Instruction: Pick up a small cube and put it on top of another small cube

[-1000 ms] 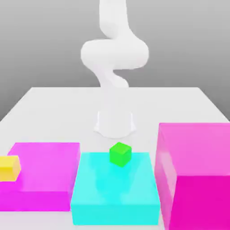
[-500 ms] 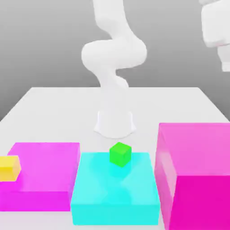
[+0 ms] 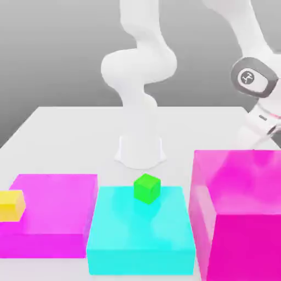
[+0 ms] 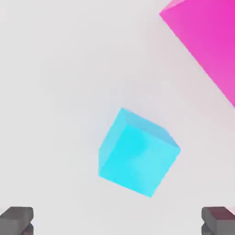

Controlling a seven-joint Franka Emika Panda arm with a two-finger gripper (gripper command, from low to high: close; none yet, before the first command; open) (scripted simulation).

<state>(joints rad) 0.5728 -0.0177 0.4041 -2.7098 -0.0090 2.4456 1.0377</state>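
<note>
Inspection of the hand view finds a small cyan cube [image 4: 137, 152] resting on the white tabletop [image 4: 55, 82], squarely ahead of the jaws and between the lines of the two dark fingertips [image 4: 17, 219], which stand spread wide with nothing between them. The cube sits well apart from both pads. It is turned on the surface, so its side faces run oblique to the line joining the fingertips (being a cube, it has no long axis to favour). A tall magenta block [image 4: 206, 46] stands near it on one side, not touching.

In the exterior view the wrist [image 3: 258, 96] hangs behind that tall magenta block [image 3: 241, 208], at the exterior view's right. The green cube [image 3: 147, 187] sits on the far edge of the cyan platform [image 3: 140, 230]; the yellow cube [image 3: 11, 205] lies at the exterior view's left on the low magenta slab [image 3: 52, 211].

Judgement: before descent the wrist likely needs to turn until the pads face two opposite cube faces squarely
</note>
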